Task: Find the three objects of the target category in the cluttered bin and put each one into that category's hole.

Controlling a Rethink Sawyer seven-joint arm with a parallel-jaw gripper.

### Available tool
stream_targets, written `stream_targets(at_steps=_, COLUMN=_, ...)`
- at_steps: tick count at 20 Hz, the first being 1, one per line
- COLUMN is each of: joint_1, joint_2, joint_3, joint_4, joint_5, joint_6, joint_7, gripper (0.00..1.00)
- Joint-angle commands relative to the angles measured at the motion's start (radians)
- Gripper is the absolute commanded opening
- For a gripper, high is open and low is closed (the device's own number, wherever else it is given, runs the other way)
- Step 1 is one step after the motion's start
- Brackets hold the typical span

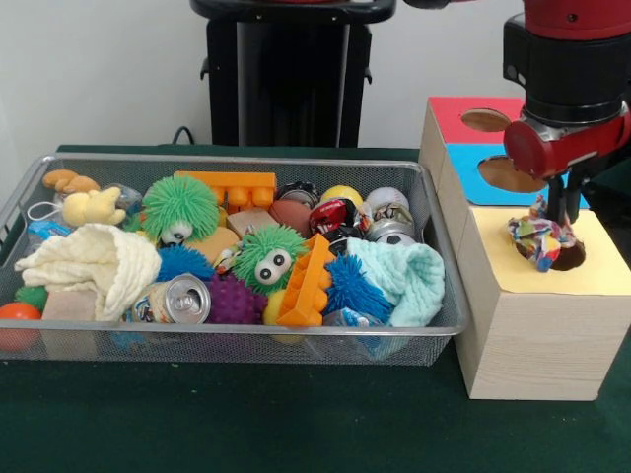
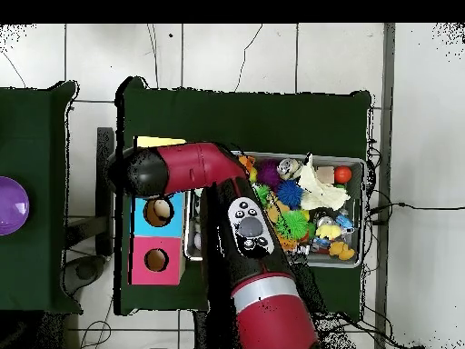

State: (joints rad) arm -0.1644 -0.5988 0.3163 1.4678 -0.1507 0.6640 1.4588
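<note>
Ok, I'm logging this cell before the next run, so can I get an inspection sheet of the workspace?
Surface: green cloth under everything.
Job's things: wire bin full; box with red, blue and yellow tops, a hole in each; rope toy at the yellow hole.
Clutter: green fuzzy toys, orange blocks, can, cloths, balls.
Gripper: above the yellow hole, at the rope toy; jaws unclear.
Cables: one behind the bin.
Surroundings: tiled floor, purple bowl on a side table.
</note>
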Motion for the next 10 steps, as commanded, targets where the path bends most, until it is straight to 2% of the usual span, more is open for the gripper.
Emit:
stream_targets(at_steps=1, joint_1=-0.035, joint_2=0.063, joint_3=0.134, joint_4=0.028, joint_5=0.028, joint_6=0.132, joint_7=-0.064, gripper=0.0)
stream_targets(at_steps=5, joint_1=-0.028, joint_2=0.07, joint_3=0.14, joint_4=0.001, joint_5=0.001, joint_6=0.139, joint_7=-0.072, gripper=0.0)
stream_targets(at_steps=10, joint_1=-0.006, joint_2=0.075, joint_3=0.115, joint_4=-0.047, joint_5=-0.076, joint_6=0.081, joint_7=-0.097, gripper=0.0)
